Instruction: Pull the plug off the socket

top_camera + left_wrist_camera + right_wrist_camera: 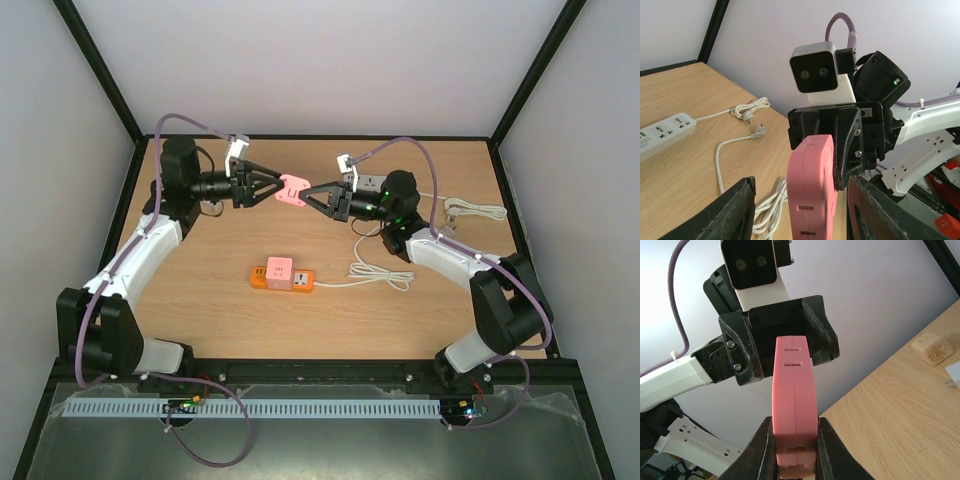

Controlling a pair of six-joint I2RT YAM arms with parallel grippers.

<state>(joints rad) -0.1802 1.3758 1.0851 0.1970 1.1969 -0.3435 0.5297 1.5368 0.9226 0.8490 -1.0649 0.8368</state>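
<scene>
A flat pink socket block [293,190] hangs in the air over the back of the table, between the two grippers. Pairs of slots show on its edge [810,190]. My right gripper [794,425] is shut on its near end, where a slightly narrower pink piece, which looks like the plug [795,455], sits flush against the wider body [792,380]. My left gripper [801,181] is open around the opposite end. Its left finger [737,210] stands clear of the block, and its right finger [865,210] is close beside it. From above, the left gripper [278,187] and right gripper [308,193] face each other.
An orange power strip [283,277] carrying a pink cube adapter [277,268] lies mid-table, its white cable [380,272] coiled to the right. A white power strip [665,131] and loose white cables [475,210] lie at the back right. A beige cube [932,349] rests on the wood.
</scene>
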